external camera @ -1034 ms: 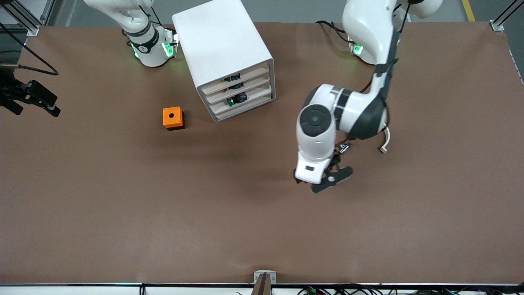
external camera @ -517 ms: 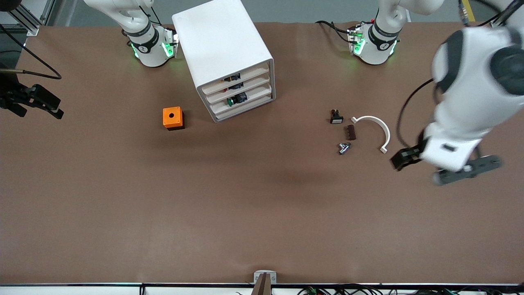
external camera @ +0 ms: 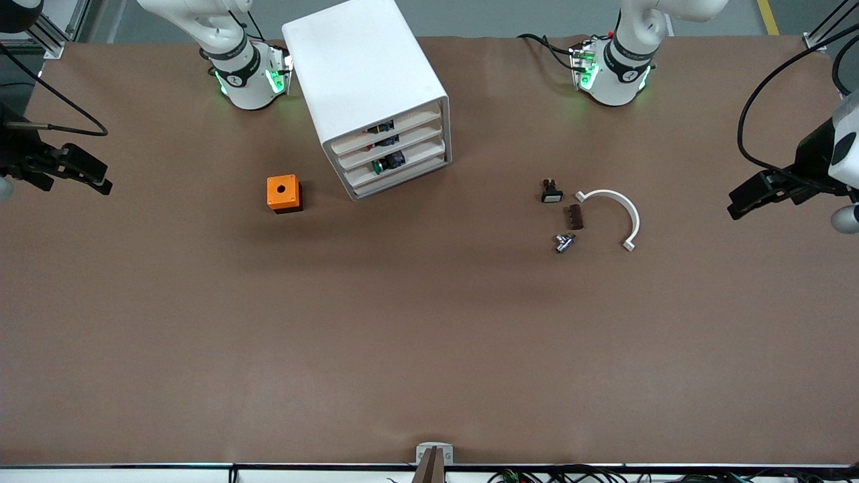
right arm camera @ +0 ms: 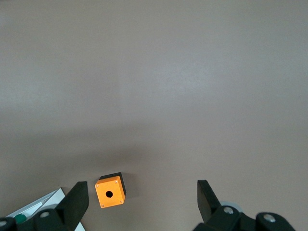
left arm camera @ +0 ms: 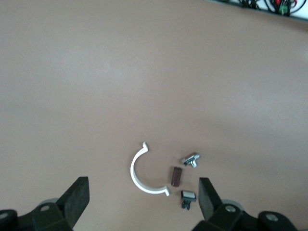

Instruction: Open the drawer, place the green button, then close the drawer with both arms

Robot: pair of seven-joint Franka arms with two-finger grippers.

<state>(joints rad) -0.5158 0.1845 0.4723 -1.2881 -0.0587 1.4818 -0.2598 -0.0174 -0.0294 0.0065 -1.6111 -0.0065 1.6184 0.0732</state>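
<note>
Both grippers hang open and empty over the table ends: left gripper, right gripper. The button lies in the closed drawer, well apart from both, its body partly hidden.

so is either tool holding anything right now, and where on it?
Nothing is held. Left tool and right tool both stand open and empty above bare table.

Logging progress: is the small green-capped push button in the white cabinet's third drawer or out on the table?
In: the green-capped button lies in the third white drawer tray, which looks pushed in.
</note>
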